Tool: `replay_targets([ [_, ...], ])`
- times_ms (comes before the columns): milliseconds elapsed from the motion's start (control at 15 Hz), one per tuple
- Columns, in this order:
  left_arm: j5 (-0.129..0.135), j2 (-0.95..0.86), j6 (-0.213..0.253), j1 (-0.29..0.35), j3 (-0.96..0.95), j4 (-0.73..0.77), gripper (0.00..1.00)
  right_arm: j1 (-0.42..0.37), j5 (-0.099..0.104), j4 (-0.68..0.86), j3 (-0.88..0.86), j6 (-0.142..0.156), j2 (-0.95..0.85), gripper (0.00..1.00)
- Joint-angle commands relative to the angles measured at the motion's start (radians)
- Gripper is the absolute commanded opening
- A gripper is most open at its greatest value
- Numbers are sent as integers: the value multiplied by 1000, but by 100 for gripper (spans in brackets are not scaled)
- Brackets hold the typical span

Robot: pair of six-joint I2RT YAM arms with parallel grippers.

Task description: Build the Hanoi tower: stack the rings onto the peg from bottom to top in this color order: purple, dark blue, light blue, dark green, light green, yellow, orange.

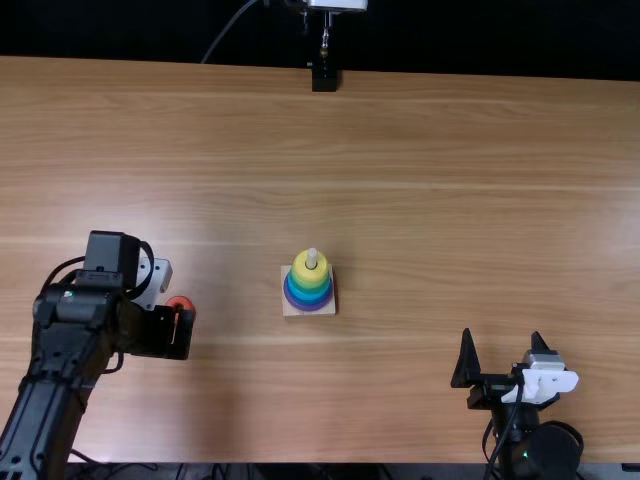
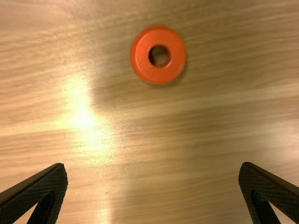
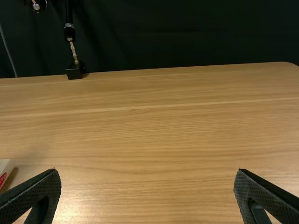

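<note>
Near the table's left side, my left gripper point(image 1: 178, 335) hangs over the orange ring point(image 1: 181, 303), which is partly covered by it. In the left wrist view the orange ring point(image 2: 158, 55) lies flat on the wood, apart from the wide-open left gripper point(image 2: 153, 193). The peg point(image 1: 311, 258) stands mid-table on a square wooden base point(image 1: 297, 309), with a yellow ring point(image 1: 310, 271) on top of green, blue and purple ones. My right gripper point(image 1: 505, 345) is at the near right, open and holding nothing; its fingers are also apart in the right wrist view, the right gripper point(image 3: 147, 196) over bare wood.
A black stand point(image 1: 325, 78) is at the table's far edge, also visible as a black stand point(image 3: 75, 70) in the right wrist view. A corner of the wooden base point(image 3: 4, 169) shows at that view's left edge.
</note>
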Motion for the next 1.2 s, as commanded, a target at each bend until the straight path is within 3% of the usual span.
replay_targets([
  [0, 8, 45, 9, -26, 34, 8, 100, -6, 8, -68, -49, -4, -13, 100],
  [67, 5, 80, 9, -29, 37, 21, 100, -6, 8, -68, -49, -4, -13, 100],
  [267, -49, 148, 7, -43, 34, 107, 100, -6, 8, -68, -49, -4, -13, 100],
  [400, -65, 186, 9, -55, 33, 177, 100, -6, 9, -68, -49, -4, -13, 100],
  [1133, -52, 293, 7, -60, 29, 266, 100, -6, 8, -68, -49, -4, -13, 100],
])
